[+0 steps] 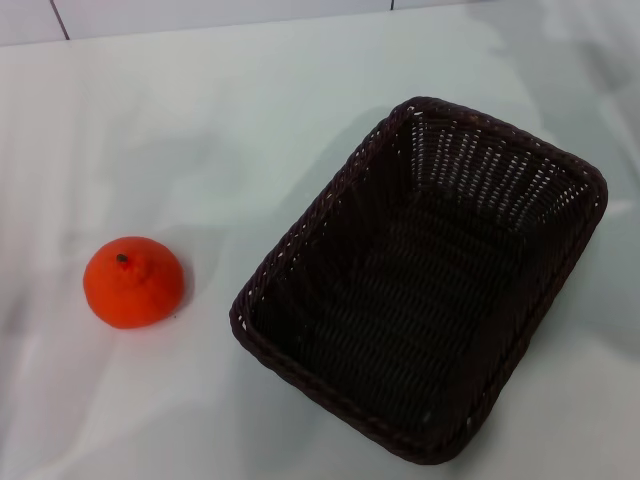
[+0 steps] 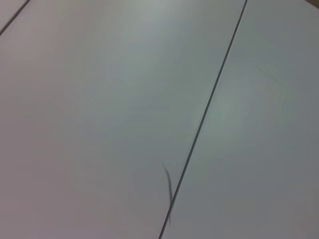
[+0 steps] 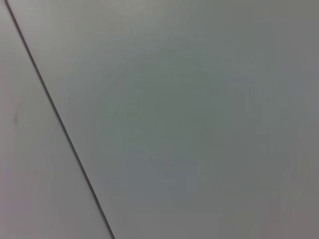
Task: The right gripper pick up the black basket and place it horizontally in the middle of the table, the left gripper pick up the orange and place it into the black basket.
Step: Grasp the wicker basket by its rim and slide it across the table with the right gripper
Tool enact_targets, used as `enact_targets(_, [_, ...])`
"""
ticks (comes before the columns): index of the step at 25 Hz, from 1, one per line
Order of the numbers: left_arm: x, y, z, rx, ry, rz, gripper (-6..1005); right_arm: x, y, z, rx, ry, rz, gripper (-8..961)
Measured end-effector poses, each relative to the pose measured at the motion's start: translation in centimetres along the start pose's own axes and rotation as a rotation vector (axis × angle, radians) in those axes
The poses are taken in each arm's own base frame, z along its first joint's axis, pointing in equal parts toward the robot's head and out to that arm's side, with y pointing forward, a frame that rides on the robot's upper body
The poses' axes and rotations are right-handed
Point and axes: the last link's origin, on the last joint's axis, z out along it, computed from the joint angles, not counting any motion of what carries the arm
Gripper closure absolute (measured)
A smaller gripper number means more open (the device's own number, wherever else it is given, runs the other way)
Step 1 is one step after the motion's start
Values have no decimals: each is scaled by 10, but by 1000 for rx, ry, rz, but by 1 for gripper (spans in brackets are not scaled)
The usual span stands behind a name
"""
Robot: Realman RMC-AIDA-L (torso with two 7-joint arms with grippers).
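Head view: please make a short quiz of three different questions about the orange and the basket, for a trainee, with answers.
1. True or false: the orange lies inside the basket.
2. Multiple choice: how does the basket lie on the table? A) upside down B) open side up, turned at a slant C) standing on one end
3. Fill in the missing word: in the head view, no ______ is in sight near the fruit or the basket.

Key
1. False: it sits on the table, apart from the basket, on the robot's left of it.
2. B; the basket holds nothing.
3. gripper
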Motion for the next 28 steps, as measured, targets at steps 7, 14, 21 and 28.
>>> enact_targets(7, [1, 1, 1, -7, 7, -1, 115, 1, -1, 2, 2, 1, 0, 356])
enact_targets(14, [2, 1, 1, -13, 13, 0, 115, 4, -4, 8, 27, -7, -8, 357])
enact_targets(21, [5, 2, 1, -24, 26, 3, 116, 17, -16, 28, 172, -158, -16, 345])
enact_targets(28, [6, 2, 5, -39, 34, 7, 116, 63, -38, 44, 358, -536, -22, 278])
